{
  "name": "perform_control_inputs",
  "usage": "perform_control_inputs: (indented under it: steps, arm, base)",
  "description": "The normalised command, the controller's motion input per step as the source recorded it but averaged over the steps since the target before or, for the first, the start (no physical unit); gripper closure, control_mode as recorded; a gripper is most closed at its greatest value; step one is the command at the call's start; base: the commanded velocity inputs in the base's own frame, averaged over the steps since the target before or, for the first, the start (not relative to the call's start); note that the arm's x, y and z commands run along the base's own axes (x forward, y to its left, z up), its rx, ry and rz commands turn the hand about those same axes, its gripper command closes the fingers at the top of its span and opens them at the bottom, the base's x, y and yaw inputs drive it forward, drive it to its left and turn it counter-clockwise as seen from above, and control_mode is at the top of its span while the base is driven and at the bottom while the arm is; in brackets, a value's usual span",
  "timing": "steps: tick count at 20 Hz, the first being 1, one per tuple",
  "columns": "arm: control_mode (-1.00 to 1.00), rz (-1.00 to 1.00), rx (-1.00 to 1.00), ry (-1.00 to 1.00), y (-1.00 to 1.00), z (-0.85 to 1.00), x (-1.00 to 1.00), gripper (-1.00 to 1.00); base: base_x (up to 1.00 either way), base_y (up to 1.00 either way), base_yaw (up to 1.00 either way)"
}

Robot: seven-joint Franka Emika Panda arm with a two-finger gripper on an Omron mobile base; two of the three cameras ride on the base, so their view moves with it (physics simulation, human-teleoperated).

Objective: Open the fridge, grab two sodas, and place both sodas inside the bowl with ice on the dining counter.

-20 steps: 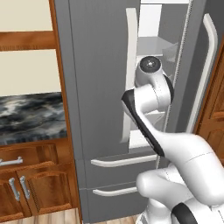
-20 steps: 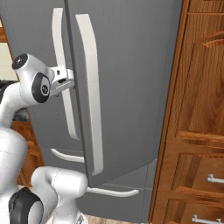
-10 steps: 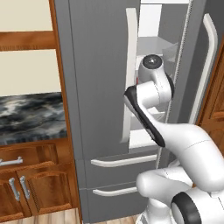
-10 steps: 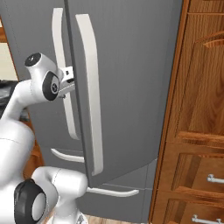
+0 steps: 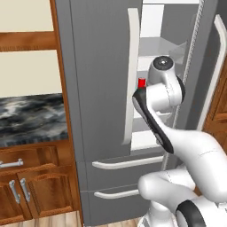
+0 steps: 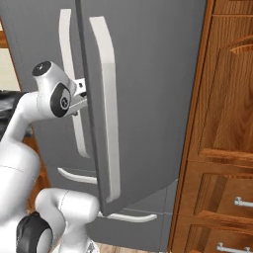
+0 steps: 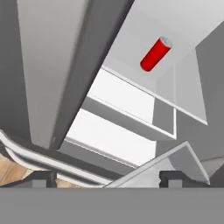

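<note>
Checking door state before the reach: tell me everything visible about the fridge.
The fridge is tall, grey and French-door, with long white curved handles and two lower drawers. One upper door stands swung partly open, exposing a white shelved interior. A red can sits on a shelf inside. Brown wooden cabinets flank it. The tool's fingertips point into the opening; contact is unclear.

A red can (image 7: 155, 54) stands on a white shelf, its silver end up in the hand view. Left of the appliance, a marbled stone surface (image 5: 31, 117) sits on brown wooden cabinets (image 5: 33, 188) with silver handles. On the right stand wooden drawers (image 6: 222, 192), a light wood floor (image 5: 44, 220) below.
</note>
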Motion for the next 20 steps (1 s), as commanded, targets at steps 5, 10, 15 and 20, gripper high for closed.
perform_control_inputs:
  steps: [5,10,15,20]
  arm:
    - [-1.00,-0.01,0.00,0.00,-0.37,-0.10,-0.52,-1.00]
    - [-1.00,-0.02,0.03,0.00,-0.63,-0.02,-0.53,-1.00]
    - [-1.00,0.00,0.03,0.00,-0.79,0.00,-0.57,-1.00]
    - [-1.00,-0.01,0.01,0.00,-0.80,0.00,-0.72,-1.00]
  base:
    - [0.00,0.00,0.00]
    - [0.00,0.00,0.00]
    - [0.00,0.00,0.00]
    - [0.00,0.00,0.00]
